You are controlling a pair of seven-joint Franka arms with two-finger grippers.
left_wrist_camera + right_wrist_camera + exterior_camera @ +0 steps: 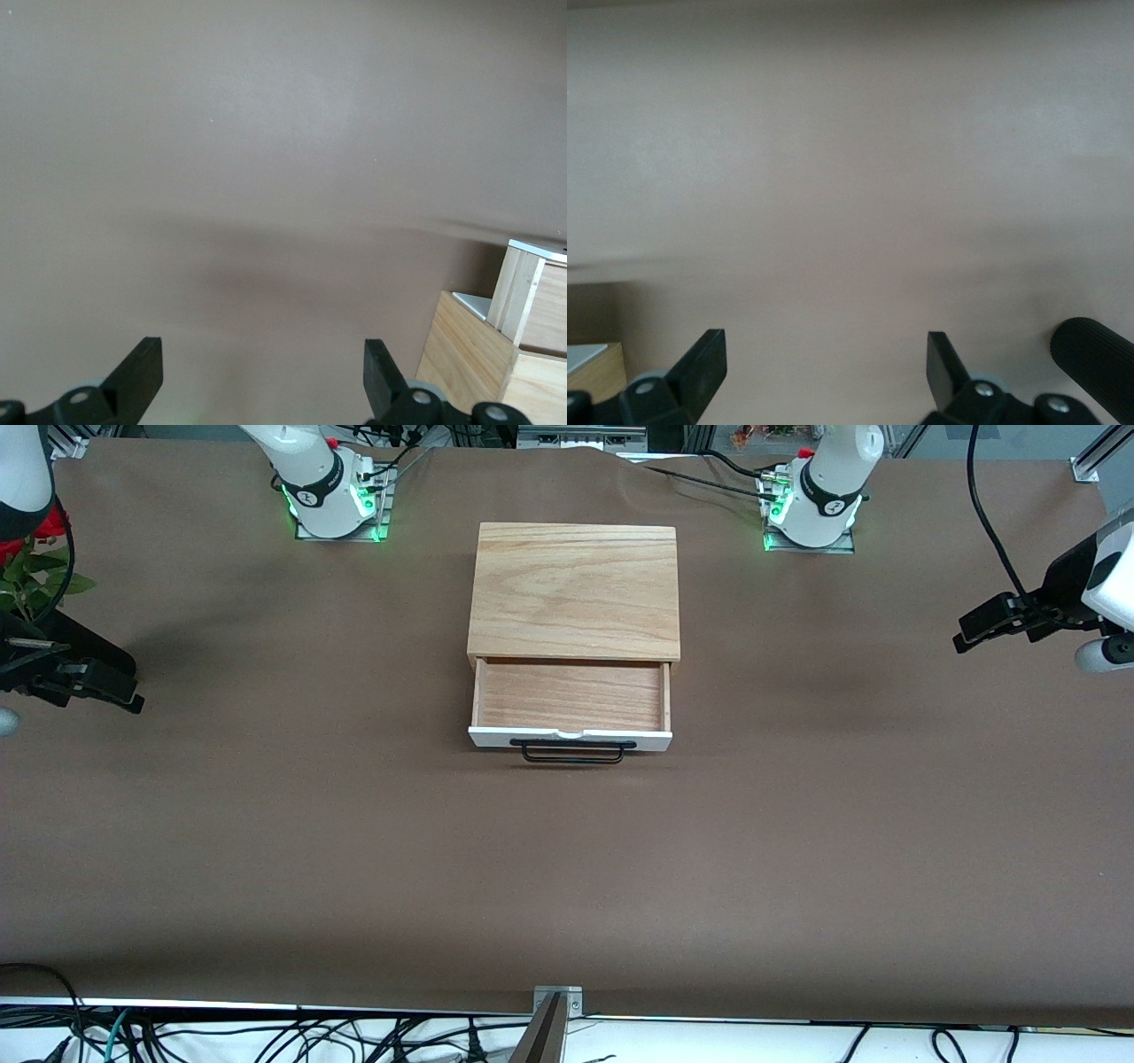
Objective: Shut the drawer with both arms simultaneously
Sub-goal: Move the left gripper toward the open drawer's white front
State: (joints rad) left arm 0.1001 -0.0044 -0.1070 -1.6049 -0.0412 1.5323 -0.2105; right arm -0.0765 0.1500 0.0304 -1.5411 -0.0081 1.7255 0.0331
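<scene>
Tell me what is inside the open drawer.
The drawer shows only its bare reddish-brown wood bottom; nothing lies in it. The strip still under the oak casing is covered, so that part cannot be checked.

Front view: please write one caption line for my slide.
Open drawer at table centre; left gripper and right gripper open over the table ends.
</scene>
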